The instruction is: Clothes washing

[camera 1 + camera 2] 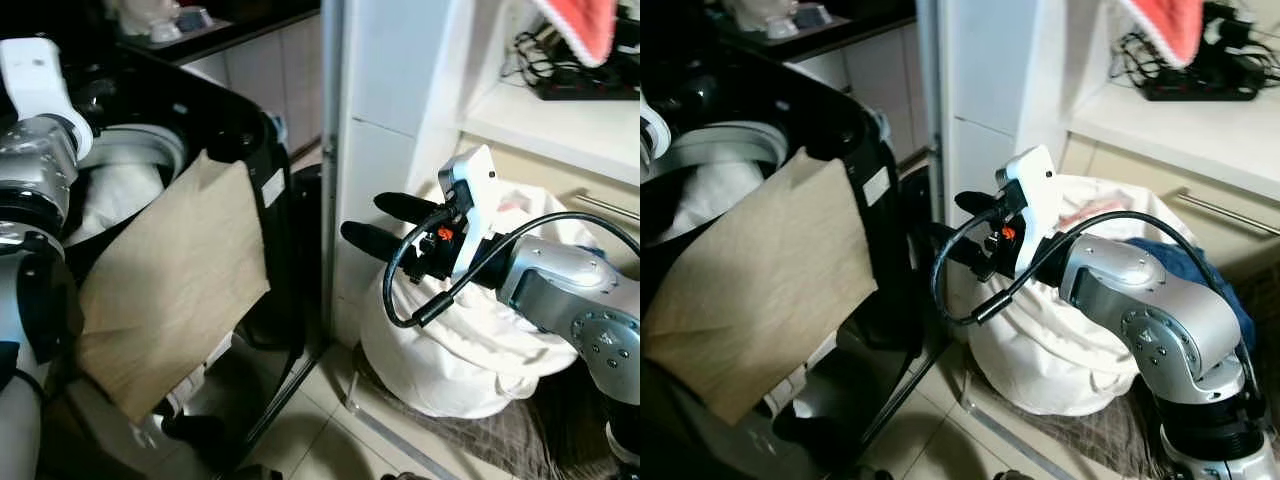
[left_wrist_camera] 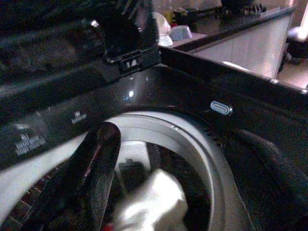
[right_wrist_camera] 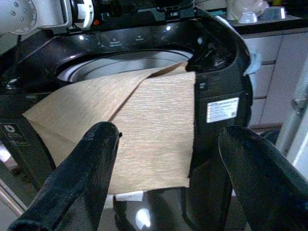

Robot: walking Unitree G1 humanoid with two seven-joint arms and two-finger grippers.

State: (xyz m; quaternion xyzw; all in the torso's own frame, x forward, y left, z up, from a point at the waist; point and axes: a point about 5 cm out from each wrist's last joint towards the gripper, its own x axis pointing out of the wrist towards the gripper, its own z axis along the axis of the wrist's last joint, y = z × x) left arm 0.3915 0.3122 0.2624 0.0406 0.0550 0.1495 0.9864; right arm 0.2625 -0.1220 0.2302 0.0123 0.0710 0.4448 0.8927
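The right gripper [image 1: 372, 222] is hovering with its two long black fingers spread wide and nothing between them, pointing toward the black top-loading washing machine [image 3: 216, 57]. Straight ahead of that gripper, a flat tan rectangular cloth [image 1: 175, 285] is hanging outside the drum, its top edge resting at the machine's front rim and the rest draping down the dark front wall. Just behind and below the same gripper, a soft white laundry bag [image 1: 470, 360] is standing on the floor against a white cabinet [image 1: 385, 150].

The left gripper [image 2: 159, 185] is reaching down into the drum opening, its fingers parted, and a crumpled white garment [image 2: 154, 204] is lying between and beneath them; whether they are touching it cannot be told.

The step in hand appears to be loading: the tan cloth is not yet inside. The next move likely calls for the right gripper to travel forward to the draped cloth, close on its loose lower part, and lift it over the rim into the drum without snagging the edge.
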